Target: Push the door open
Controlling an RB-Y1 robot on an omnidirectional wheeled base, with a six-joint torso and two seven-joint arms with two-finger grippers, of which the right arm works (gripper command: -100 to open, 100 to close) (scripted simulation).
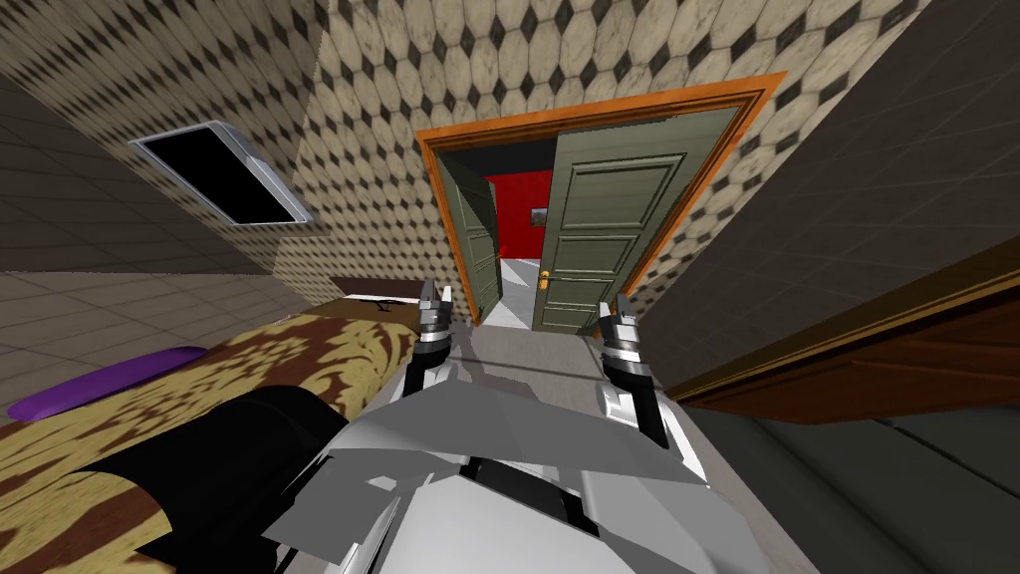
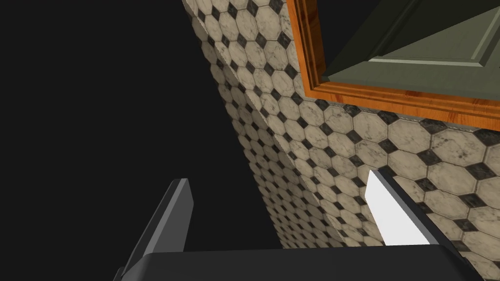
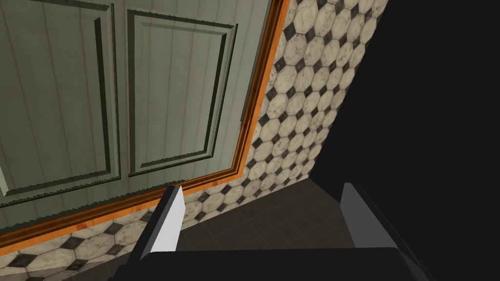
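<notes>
A grey-green double door sits in an orange wooden frame (image 1: 598, 100) in the tiled wall ahead. Its left leaf (image 1: 476, 239) is swung away, leaving a gap with a red wall (image 1: 523, 209) behind. The right leaf (image 1: 608, 229), with a gold handle (image 1: 545, 282), stands nearly in line with the frame. My left gripper (image 1: 435, 294) is open, short of the doorway, and its wrist view has the left gripper (image 2: 277, 190) facing the tiles beside a door leaf (image 2: 429, 53). My right gripper (image 1: 618, 307) is open and empty; the right gripper (image 3: 261, 195) points at the panelled leaf (image 3: 122, 97) without touching it.
A bed (image 1: 249, 369) with a yellow-brown patterned cover and a purple pillow (image 1: 110, 384) lies close on my left. Dark wooden furniture (image 1: 877, 349) runs along my right. A strip of light floor (image 1: 518, 349) between them leads to the doorway. A framed black pane (image 1: 219, 174) hangs on the left wall.
</notes>
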